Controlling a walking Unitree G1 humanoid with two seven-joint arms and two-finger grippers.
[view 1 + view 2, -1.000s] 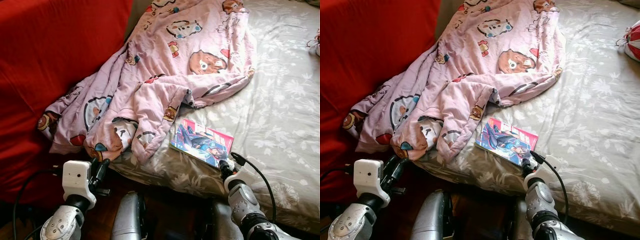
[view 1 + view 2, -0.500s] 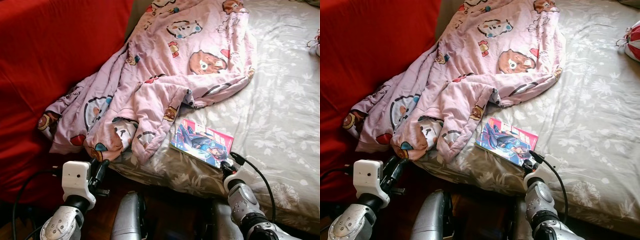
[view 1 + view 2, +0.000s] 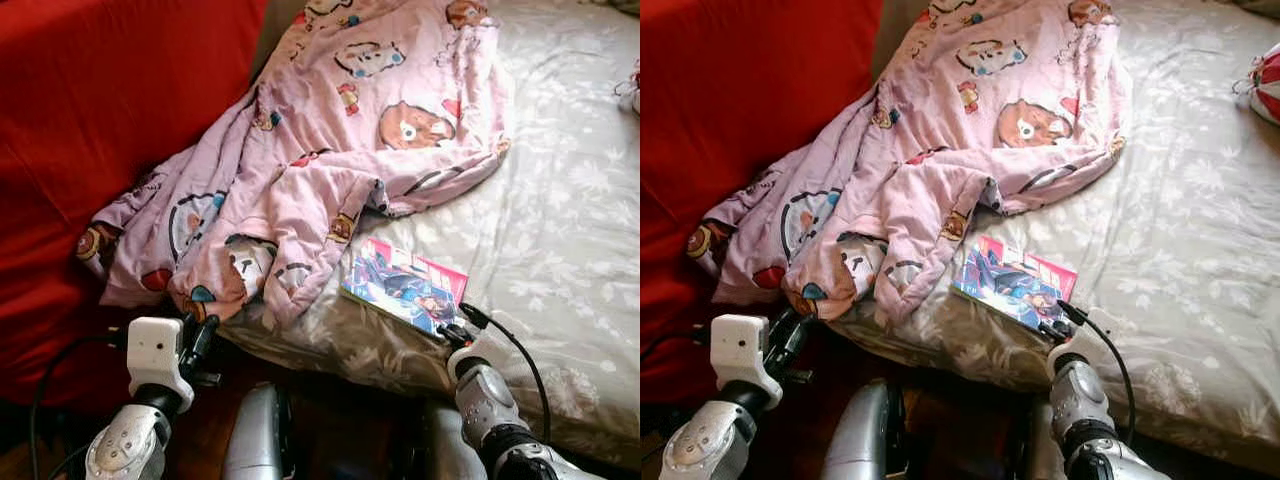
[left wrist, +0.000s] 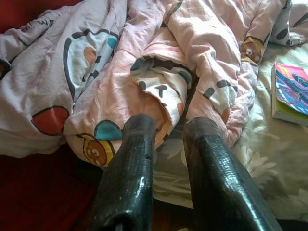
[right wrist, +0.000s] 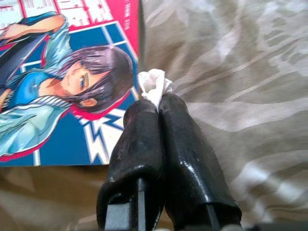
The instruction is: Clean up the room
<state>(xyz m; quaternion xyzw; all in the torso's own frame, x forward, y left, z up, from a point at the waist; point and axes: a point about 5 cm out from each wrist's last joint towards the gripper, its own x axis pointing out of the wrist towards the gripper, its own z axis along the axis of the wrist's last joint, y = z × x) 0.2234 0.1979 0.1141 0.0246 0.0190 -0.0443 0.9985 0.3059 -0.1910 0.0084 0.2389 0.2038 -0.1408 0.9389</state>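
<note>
A colourful comic book [image 3: 405,285] lies flat on the grey floral bed sheet [image 3: 560,200], close to the bed's near edge. My right gripper [image 3: 452,333] rests at the book's near right corner. In the right wrist view its fingertips [image 5: 153,103] are shut on a small crumpled white scrap [image 5: 154,84], right beside the book cover [image 5: 57,86]. A rumpled pink cartoon-print quilt [image 3: 330,150] spills over the bed's left side. My left gripper [image 3: 198,335] hangs low just in front of the quilt's hanging edge [image 4: 144,62], open with nothing between its fingers.
A large red cloth-covered surface [image 3: 100,120] rises on the left, against the quilt. A red and white object [image 3: 1268,80] lies at the bed's far right edge. Dark wooden floor [image 3: 330,410] shows below the mattress edge, between my arms.
My right gripper has stayed in place, at the book's corner. The left arm has shifted a little to the right.
</note>
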